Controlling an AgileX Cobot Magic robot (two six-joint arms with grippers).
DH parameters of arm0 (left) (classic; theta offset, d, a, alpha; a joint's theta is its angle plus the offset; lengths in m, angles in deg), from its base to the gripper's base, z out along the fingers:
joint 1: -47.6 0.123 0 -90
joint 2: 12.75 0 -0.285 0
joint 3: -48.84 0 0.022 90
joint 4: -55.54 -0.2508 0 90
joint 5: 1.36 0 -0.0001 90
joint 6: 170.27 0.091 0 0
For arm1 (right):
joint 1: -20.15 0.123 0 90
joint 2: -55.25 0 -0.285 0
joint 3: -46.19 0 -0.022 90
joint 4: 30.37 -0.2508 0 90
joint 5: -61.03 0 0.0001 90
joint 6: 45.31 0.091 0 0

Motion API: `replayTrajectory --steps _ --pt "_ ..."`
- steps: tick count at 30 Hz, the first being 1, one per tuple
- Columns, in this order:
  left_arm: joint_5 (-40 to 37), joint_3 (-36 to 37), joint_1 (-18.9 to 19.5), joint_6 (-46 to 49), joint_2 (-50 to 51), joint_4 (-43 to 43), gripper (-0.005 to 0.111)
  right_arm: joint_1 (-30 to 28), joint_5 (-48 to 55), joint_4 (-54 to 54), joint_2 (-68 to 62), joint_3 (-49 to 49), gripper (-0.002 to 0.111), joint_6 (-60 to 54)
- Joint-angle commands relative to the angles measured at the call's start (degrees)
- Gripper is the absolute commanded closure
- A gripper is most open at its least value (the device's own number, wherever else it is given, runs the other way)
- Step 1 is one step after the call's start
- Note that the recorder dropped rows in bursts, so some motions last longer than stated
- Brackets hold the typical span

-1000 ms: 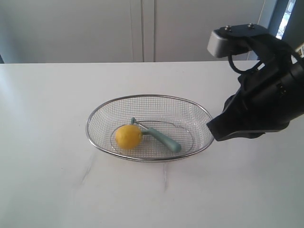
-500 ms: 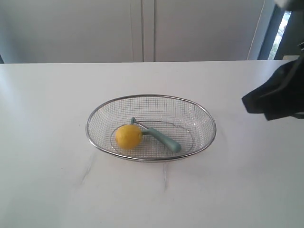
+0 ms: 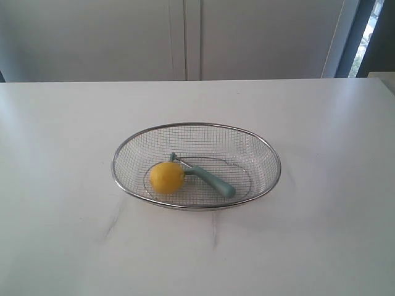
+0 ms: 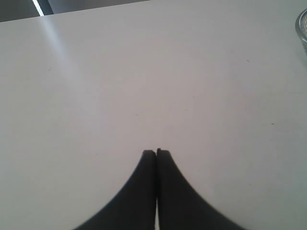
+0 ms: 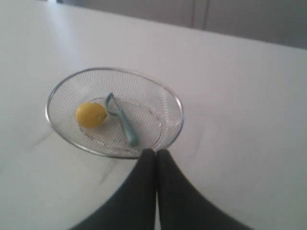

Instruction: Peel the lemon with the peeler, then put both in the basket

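Observation:
The yellow lemon [image 3: 166,177] lies inside the wire mesh basket [image 3: 196,126] at the middle of the white table. The teal peeler [image 3: 208,177] rests beside it in the basket, its head touching the lemon. Neither arm shows in the exterior view. The right wrist view looks down on the basket [image 5: 72,79], the lemon [image 5: 90,114] and the peeler [image 5: 123,125] from a distance, with my right gripper [image 5: 155,152] shut and empty. My left gripper [image 4: 156,152] is shut and empty over bare tabletop, a sliver of the basket rim [image 4: 302,26] at the frame's edge.
The white table [image 3: 68,123] spreads wide around the basket. Pale cabinet doors [image 3: 185,37] stand behind its far edge. A dark window frame [image 3: 379,37] is at the back right.
The right arm, close beside the basket a second ago, has drawn back to the right and out of the exterior view. The lemon and peeler have not moved.

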Motion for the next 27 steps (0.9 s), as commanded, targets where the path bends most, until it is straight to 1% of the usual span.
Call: replayTrajectory --steps 1,5,8,16,21,24,27 --pt "0.23 0.23 0.22 0.05 -0.31 0.06 0.107 -6.04 -0.29 0.04 7.81 -0.26 0.108 0.02" --pt "0.23 0.23 0.22 0.05 -0.31 0.06 0.107 -11.51 0.08 0.04 16.54 -0.26 0.108 0.02" --pt "0.23 0.23 0.22 0.05 -0.31 0.06 0.107 -13.47 0.08 0.04 22.52 -0.40 0.108 0.02" --pt "0.23 0.23 0.22 0.05 -0.31 0.06 0.107 -13.73 0.37 -2.13 33.93 -0.40 0.108 0.75" --pt "0.23 0.23 0.22 0.05 -0.31 0.06 0.107 -13.73 1.06 -2.67 36.11 -1.06 0.108 0.87" --pt "0.23 0.23 0.22 0.05 -0.31 0.06 0.107 -13.73 -1.07 -3.46 36.36 -4.04 0.108 1.97" --pt "0.23 0.23 0.22 0.05 -0.31 0.06 0.107 -13.78 -9.02 -6.33 35.91 -11.51 0.108 1.97"
